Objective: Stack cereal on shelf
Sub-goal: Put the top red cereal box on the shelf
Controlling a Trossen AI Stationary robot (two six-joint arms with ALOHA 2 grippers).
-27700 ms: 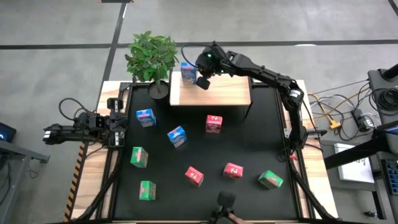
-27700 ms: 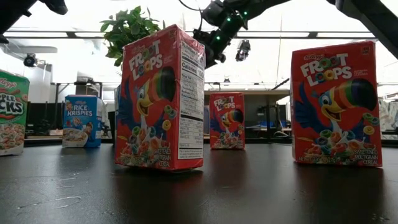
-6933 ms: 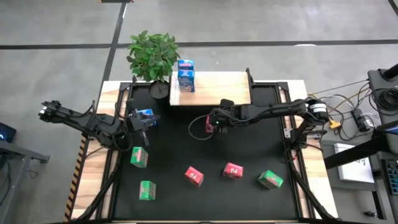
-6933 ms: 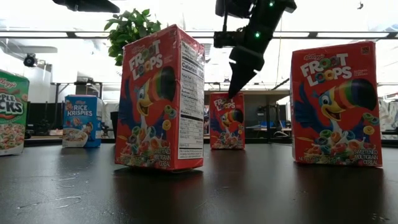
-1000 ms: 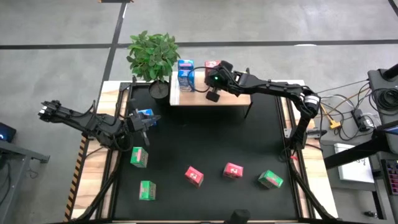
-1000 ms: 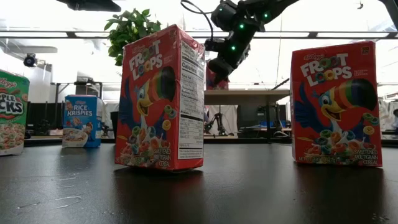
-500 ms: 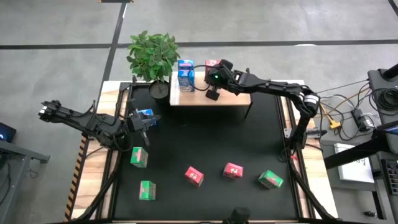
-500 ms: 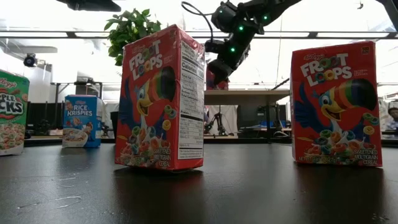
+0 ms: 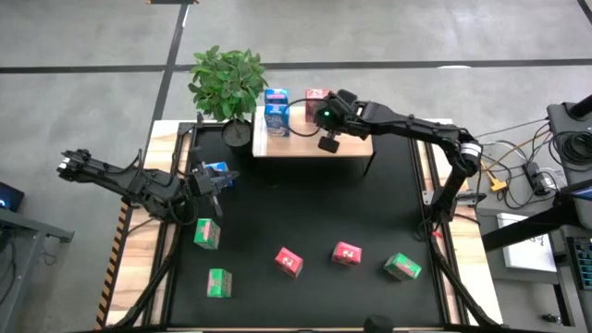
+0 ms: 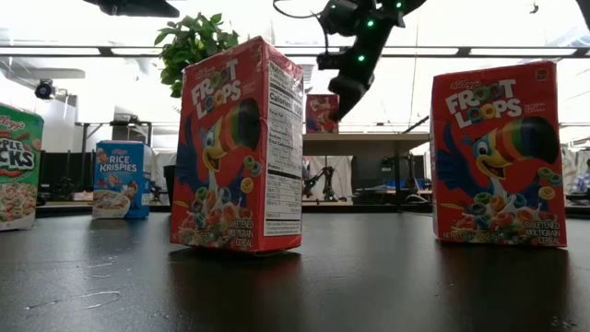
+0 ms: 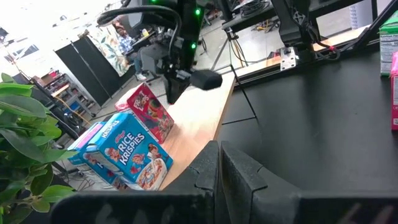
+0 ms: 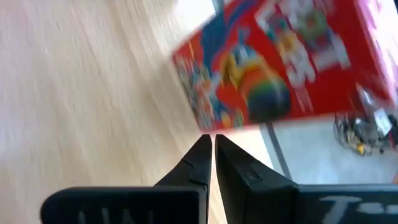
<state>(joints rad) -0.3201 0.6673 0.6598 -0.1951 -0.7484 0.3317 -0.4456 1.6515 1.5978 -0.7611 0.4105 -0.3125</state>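
Observation:
The shelf (image 9: 314, 137) stands at the table's far edge. On its left end are two blue cereal cartons (image 9: 276, 111), one behind the other. A red cereal carton (image 9: 317, 95) stands upright on the shelf's far edge (image 12: 286, 68). My right gripper (image 9: 327, 109) hovers shut just right of and above that red carton (image 10: 321, 112), a little apart from it (image 12: 208, 144). My left gripper (image 9: 222, 180) is shut on nothing (image 11: 219, 163) and hangs high over the table's left side, above a blue carton (image 9: 215, 170) that stands on the black mat.
A potted plant (image 9: 227, 81) stands left of the shelf. Loose cartons stand on the mat: two red (image 9: 289, 262) (image 9: 346, 252) and three green (image 9: 207, 233) (image 9: 218, 282) (image 9: 402, 267). The mat's middle is bare. Cables lie beyond the right edge (image 9: 504, 176).
My right gripper has drawn back slightly from the red carton toward the table's right edge while staying shut. The red carton stays upright on the shelf.

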